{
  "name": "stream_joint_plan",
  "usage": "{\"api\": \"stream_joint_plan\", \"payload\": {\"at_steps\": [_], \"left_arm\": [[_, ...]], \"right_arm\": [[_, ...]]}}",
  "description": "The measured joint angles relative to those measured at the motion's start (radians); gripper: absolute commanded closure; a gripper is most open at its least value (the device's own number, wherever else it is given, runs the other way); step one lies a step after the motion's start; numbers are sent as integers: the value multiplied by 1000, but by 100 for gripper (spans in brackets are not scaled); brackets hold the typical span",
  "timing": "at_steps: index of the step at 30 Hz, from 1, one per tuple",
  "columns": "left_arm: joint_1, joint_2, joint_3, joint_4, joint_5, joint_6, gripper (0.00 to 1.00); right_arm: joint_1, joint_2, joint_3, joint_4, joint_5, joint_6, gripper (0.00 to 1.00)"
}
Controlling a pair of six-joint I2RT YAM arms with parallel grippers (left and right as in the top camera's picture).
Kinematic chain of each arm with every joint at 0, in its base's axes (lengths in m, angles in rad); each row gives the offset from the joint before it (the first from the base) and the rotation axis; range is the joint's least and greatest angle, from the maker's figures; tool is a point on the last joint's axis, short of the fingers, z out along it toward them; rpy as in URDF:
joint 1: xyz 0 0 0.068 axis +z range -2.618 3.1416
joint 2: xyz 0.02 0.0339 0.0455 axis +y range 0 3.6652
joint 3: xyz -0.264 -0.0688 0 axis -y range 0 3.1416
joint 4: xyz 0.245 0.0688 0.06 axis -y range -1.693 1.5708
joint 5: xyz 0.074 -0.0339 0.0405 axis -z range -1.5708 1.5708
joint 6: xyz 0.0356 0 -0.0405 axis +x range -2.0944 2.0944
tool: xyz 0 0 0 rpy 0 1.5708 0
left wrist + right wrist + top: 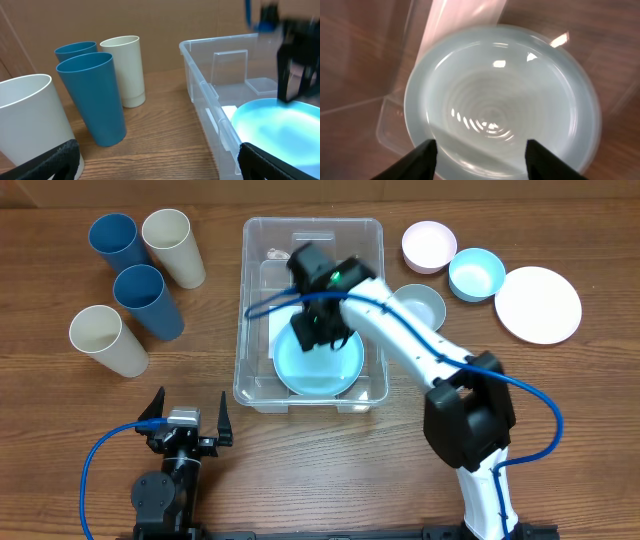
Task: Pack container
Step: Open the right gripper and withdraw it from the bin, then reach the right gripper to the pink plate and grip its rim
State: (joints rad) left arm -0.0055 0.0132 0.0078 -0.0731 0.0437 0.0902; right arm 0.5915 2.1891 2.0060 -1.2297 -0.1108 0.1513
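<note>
Here, the large clear plastic rectangular container [250, 370] sits mid-table. A round, glossy pale-blue plate [325, 372] fills its near end, and room remains toward the far wall. The right gripper [481, 150] hovers over the plate, fingers spread wide and empty, its arm hiding the plate's far rim. The left gripper [188, 410] gapes near the table's front edge, holding nothing.

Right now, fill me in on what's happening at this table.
The right arm reaches over the clear container, its right pincer open just above a light blue plate that lies flat on the bin's floor. The left pincer is open near the table's front edge, holding nothing. Four cups stand left of the bin. Three bowls and a white plate sit to its right, not yet packed.
</note>
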Motion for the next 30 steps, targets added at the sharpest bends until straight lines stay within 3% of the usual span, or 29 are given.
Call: {"api": "stream_joint_plan", "payload": {"at_steps": [2,5,8,11,15,21,30], "left_arm": [[0,0,0,0,0,0,0],[0,0,0,0,0,0,0],[0,0,0,0,0,0,0],[0,0,0,0,0,0,0],[0,0,0,0,0,0,0],[0,0,0,0,0,0,0],[0,0,0,0,0,0,0]], "right_arm": [[-34,0,111,-72,9,5,25],[-76,2,280,-185,18,22,22],[-137,2,439,-267,43,85,21],[-278,2,539,-330,93,193,13],[-560,4,543,-387,127,348,12],[-950,16,482,-404,144,450,12],[-1080,143,204,-266,141,466,18]]}}
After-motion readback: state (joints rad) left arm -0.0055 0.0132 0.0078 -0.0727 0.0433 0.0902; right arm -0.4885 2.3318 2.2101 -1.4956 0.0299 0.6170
